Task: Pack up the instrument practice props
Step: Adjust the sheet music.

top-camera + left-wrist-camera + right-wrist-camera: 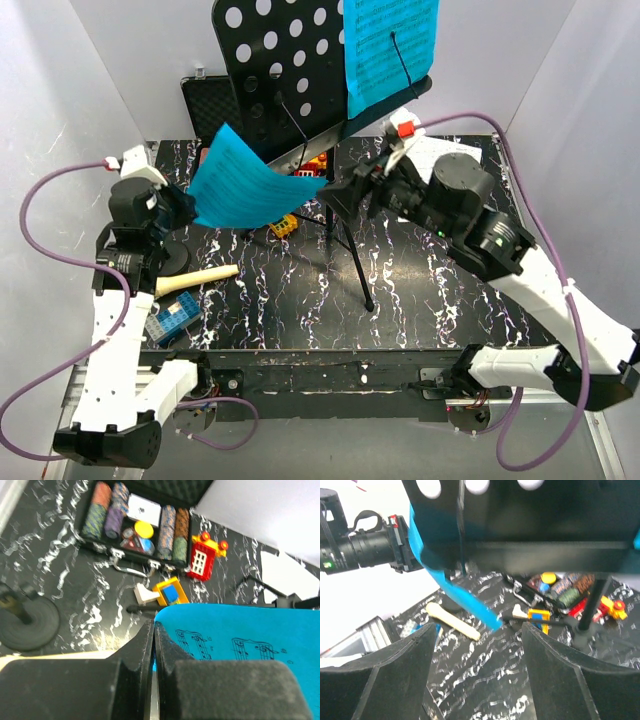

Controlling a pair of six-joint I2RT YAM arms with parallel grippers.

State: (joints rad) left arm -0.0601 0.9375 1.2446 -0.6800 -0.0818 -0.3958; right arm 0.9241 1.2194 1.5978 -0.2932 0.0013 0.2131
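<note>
— At the left edge of the tabletop (430, 290), what is the status of the left pincer (183, 207)?
— Closed. Its fingers (135, 655) clamp one edge of a blue sheet-music page (240, 185). The page is held clear of the tabletop and curls toward the music stand (270, 70).
— Status of the right pincer (477, 630)?
— Open, jaws spread wide, gripping nothing. It sits just beside the lower ledge of the stand's hole-punched desk.
— Location of the other props?
— The stand is upright on its tripod legs near the middle of the tabletop, toward the far edge. A second blue page (390, 45) rests on the right side of the desk. The cream stick (200, 280) lies flat near the left edge, just beside the round base of the mic stand (172, 258).
— Other items?
— A case of poker chips (135, 520) lies open at the far left corner, and toy blocks (202, 560) lie just in front of it
</note>
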